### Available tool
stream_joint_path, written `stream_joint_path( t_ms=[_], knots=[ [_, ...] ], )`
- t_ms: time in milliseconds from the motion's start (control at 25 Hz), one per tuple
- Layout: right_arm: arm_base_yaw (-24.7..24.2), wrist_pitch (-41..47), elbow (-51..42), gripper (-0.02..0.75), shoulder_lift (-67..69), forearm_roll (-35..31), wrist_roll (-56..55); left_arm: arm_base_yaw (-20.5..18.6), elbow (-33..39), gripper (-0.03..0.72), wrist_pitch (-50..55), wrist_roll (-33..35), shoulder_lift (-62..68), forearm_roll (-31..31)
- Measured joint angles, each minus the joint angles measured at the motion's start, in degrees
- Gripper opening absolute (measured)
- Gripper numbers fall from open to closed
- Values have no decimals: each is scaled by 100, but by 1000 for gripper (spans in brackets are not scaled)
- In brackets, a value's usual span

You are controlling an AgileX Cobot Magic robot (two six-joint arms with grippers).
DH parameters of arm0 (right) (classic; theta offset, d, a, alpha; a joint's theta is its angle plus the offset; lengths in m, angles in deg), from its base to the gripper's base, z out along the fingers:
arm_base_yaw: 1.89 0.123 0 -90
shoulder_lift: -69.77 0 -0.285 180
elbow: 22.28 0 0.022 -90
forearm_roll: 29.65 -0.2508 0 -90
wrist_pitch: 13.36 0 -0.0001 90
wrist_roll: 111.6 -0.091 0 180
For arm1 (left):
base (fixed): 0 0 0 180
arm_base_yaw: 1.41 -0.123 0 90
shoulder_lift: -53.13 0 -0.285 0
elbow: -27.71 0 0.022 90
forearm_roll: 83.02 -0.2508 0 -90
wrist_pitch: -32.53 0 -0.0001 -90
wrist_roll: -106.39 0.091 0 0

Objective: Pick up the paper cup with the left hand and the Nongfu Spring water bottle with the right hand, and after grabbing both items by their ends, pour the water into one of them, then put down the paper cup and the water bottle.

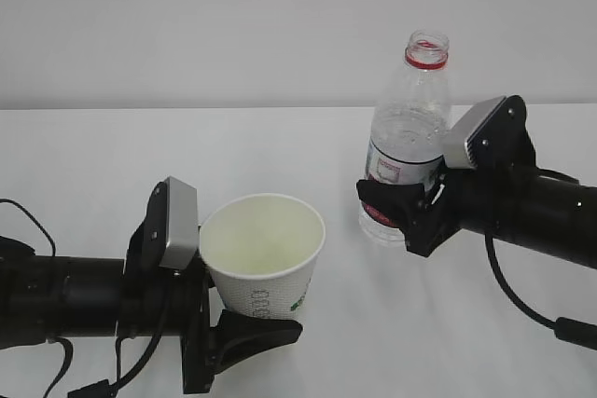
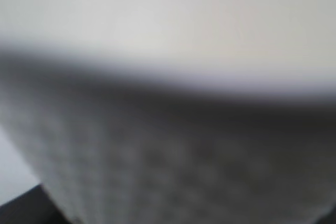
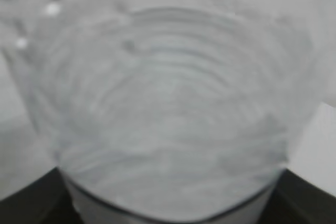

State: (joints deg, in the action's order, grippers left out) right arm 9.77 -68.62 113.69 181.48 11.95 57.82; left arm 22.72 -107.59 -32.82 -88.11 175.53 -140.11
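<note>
Already both grabs look done: the left pincer (image 1: 244,316) grips the paper cup (image 1: 263,253), and the right pincer (image 1: 403,209) grips the uncapped water bottle (image 1: 408,132), held above the white desk (image 1: 112,165). Pouring and setting both down seem left to do.

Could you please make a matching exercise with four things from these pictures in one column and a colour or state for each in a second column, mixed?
Column one:
1. paper cup
2. water bottle
3. left tool
4. table

Column two:
A. clear, with a red label and no cap
B. plain white surface
C. white, open at the top, with a green logo
D. black, closed around the cup's lower part

Pairs: 1-C, 2-A, 3-D, 4-B
</note>
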Motion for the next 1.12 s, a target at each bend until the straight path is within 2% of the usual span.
stream_joint_path(
  t_ms=[360, 1120],
  knots=[
    [295, 422, 333, 524, 0, 106, -115, 0, 0, 528, 0, 0, 0, -13],
    [354, 835, 869, 524, 5, 466, -264, 0, 0, 528, 0, 0, 0, -13]
  ],
)
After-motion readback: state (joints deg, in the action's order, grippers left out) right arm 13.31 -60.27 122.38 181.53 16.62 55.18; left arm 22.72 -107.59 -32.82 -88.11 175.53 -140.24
